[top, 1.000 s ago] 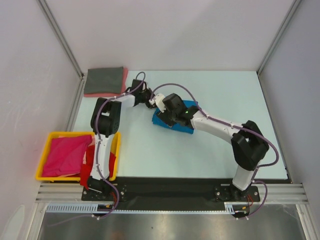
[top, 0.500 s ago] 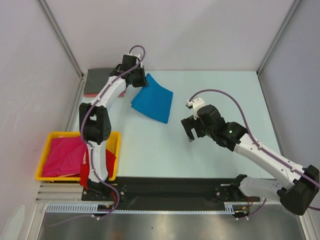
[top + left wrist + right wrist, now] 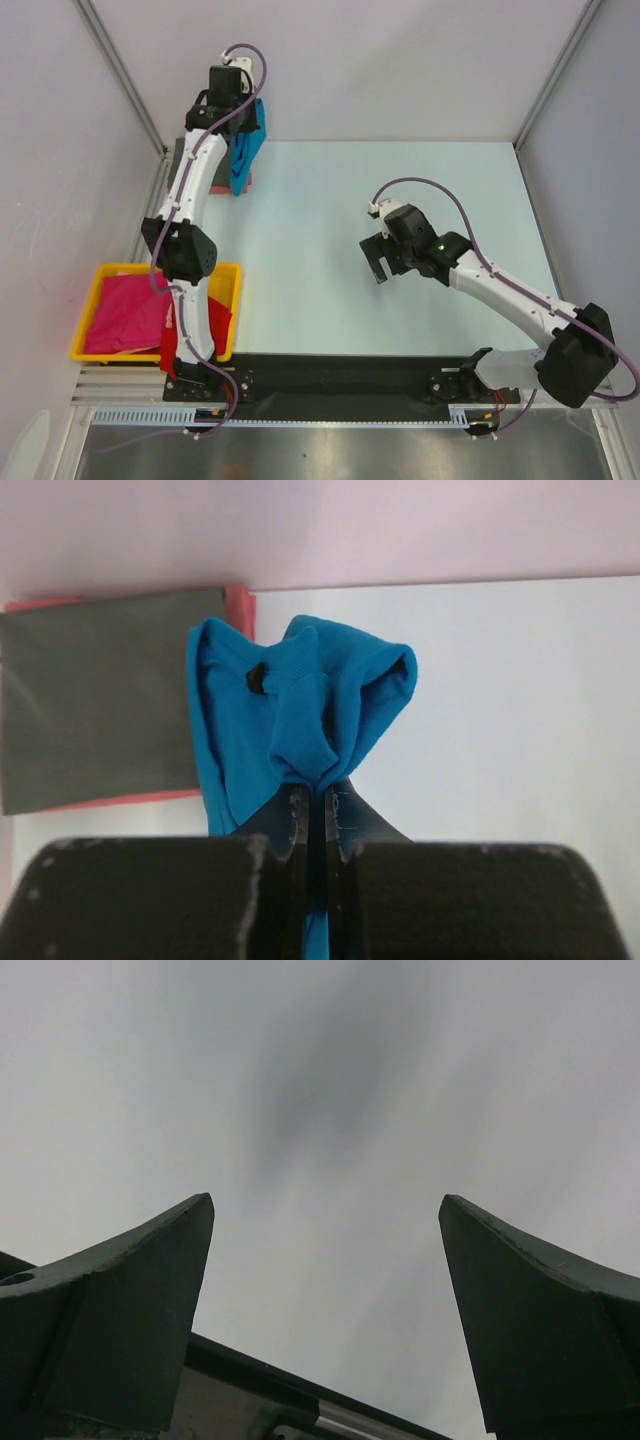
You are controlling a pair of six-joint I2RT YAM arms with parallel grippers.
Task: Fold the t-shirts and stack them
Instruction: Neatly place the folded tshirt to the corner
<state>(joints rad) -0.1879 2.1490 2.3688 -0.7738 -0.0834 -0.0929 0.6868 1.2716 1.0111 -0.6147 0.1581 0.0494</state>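
My left gripper (image 3: 240, 110) is shut on the folded bright blue t-shirt (image 3: 246, 150), which hangs bunched from the fingertips (image 3: 318, 790) above the back left corner. In the left wrist view the blue t-shirt (image 3: 300, 710) hangs over the right edge of the folded dark grey t-shirt (image 3: 100, 695), which lies on the salmon pink t-shirt (image 3: 240, 605). The magenta t-shirt (image 3: 125, 310) lies in the yellow bin (image 3: 232, 290), and the red t-shirt (image 3: 172, 345) hangs over its near side. My right gripper (image 3: 385, 263) is open and empty over the bare table (image 3: 330, 1090).
The yellow bin stands at the near left edge. White walls and metal frame posts (image 3: 120, 75) close in the back and sides. The left arm stretches up along the left side.
My left gripper has carried the blue t-shirt from the table's middle left and back to above the grey stack. My right arm drew back right and now holds still.
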